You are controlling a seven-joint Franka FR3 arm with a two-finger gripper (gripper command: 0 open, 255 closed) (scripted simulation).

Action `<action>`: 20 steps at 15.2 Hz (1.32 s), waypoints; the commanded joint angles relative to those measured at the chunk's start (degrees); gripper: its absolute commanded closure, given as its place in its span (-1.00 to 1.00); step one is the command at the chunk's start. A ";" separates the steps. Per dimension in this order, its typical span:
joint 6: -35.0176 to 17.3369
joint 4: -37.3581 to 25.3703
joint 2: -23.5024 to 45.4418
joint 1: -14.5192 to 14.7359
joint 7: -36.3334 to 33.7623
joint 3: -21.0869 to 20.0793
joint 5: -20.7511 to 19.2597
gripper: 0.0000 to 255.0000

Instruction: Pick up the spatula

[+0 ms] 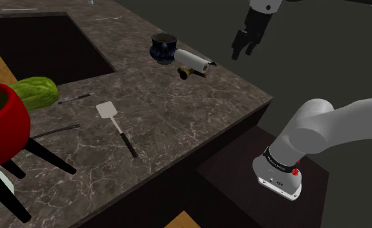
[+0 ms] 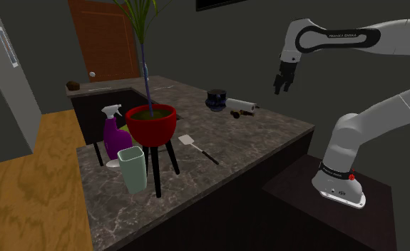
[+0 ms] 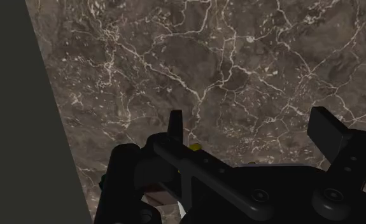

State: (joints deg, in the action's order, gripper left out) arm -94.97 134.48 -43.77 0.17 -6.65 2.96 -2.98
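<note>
Item, your claw: all-black two-finger gripper (image 1: 241, 52), hanging in the air off the counter's corner, well apart from everything listed here. The wrist view gives you its fingers (image 3: 328, 130) standing wide apart with bare stone between them (nothing held).

Item, your target: pale square-bladed spatula with a thin black handle (image 1: 118, 128), lying flat on the dark brown veined marble countertop (image 1: 178, 110), near the red bowl planter on black legs (image 1: 3, 123).

Item, shoulder view: lumpy green vegetable (image 1: 34, 91); dark blue mug (image 1: 163, 48) just beside a white roll (image 1: 192, 60).

Item, second exterior view: it adds for you a purple spray bottle (image 2: 113, 135) and a pale green tumbler (image 2: 132, 169) beside the planter.
</note>
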 commanded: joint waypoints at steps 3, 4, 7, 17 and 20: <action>-1.35 0.14 1.69 0.86 -2.55 -2.16 1.41 -1.00; -2.05 0.10 2.64 1.27 -3.82 -3.23 2.09 -1.00; -4.16 -0.40 5.86 2.48 -7.55 -6.39 3.99 -1.00; -10.83 -6.46 20.20 5.63 -19.75 -16.32 7.77 -1.00; -12.46 -9.58 25.41 6.34 -23.50 -19.06 7.81 -1.00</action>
State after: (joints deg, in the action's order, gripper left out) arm -106.99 125.93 -19.99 6.28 -28.87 -15.22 4.79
